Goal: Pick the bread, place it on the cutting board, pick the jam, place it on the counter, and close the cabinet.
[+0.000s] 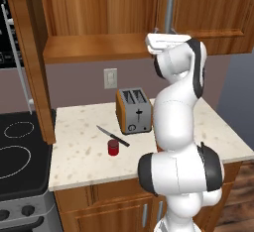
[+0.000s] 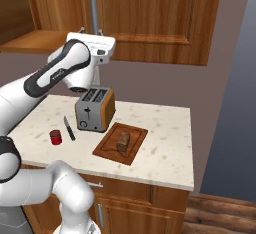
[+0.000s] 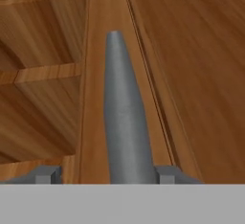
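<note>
up high, the claw (image 3: 109, 174) straddles the cabinet (image 2: 150, 18) handle (image 3: 122, 117), fingers spread beside it; jam (image 1: 113, 147) far below.

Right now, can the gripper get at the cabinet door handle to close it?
Likely yes. The gripper is already at the silver handle of the cabinet, a finger on either side of the bar, and nothing lies between them.
</note>
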### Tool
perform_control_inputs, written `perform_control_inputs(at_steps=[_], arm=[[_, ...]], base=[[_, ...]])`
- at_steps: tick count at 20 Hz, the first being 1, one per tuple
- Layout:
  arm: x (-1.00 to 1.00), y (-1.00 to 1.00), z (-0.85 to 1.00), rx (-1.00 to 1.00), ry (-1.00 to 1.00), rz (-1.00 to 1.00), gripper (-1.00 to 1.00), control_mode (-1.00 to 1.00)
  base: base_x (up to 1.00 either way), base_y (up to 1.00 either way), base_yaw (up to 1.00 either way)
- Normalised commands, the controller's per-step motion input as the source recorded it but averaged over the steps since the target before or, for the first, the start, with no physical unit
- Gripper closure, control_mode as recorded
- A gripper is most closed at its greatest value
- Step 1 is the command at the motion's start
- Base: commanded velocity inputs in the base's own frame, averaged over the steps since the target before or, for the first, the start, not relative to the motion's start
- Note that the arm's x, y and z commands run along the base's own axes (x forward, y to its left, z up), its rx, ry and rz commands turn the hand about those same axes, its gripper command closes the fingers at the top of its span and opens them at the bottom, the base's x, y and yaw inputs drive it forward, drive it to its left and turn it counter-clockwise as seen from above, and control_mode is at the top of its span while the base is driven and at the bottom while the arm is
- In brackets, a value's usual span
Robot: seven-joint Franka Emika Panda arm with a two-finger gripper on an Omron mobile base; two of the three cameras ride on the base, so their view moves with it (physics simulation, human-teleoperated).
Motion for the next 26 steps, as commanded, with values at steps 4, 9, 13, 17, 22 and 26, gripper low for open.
perform_control_inputs(at_steps=[4,9,13,17,22,26], arm=[[-0.04,-0.39,0.0,0.0,-0.09,-0.08,-1.0,-1.0],[-0.1,-0.49,0.0,0.0,-0.07,-0.13,-1.0,-1.0],[-0.16,-0.51,0.0,0.0,-0.07,-0.13,-1.0,-1.0],[-0.18,-0.46,0.0,0.0,-0.06,-0.12,-1.0,-1.0],[-0.2,-0.42,0.0,0.0,-0.06,-0.11,-1.0,-1.0],[-0.02,-0.39,0.0,0.0,-0.08,-0.1,-1.0,-1.0]], base=[[0.0,0.0,0.0],[0.0,0.0,0.0],[0.0,0.0,0.0],[0.0,0.0,0.0],[0.0,0.0,0.0],[0.0,0.0,0.0]])
